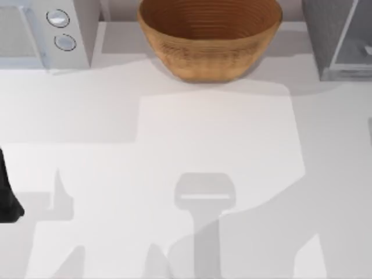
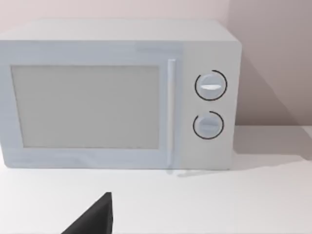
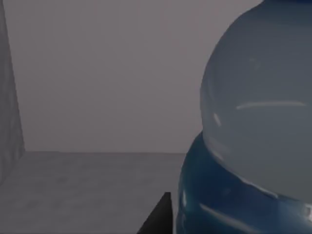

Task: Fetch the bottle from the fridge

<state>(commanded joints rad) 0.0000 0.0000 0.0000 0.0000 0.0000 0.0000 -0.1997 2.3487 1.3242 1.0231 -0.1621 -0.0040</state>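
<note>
Overhead, pale white table (image 1: 232, 174) beneath wooden bowl (image 1: 209, 38).

Tabletop (image 1: 209, 145): microwave (image 1: 40, 32) at far left corner, bowl (image 1: 209, 38) at far middle, fridge (image 1: 340, 38) at far right corner. Bowl sits between microwave and fridge, apart from both. Left arm (image 1: 7, 197) at the left edge, nearer than the microwave; left wrist view faces the microwave front across bare tabletop. Right wrist view: bottle (image 3: 253, 136) stands on the fridge floor, inside the fridge, back wall behind it, side wall well apart from it.
</note>
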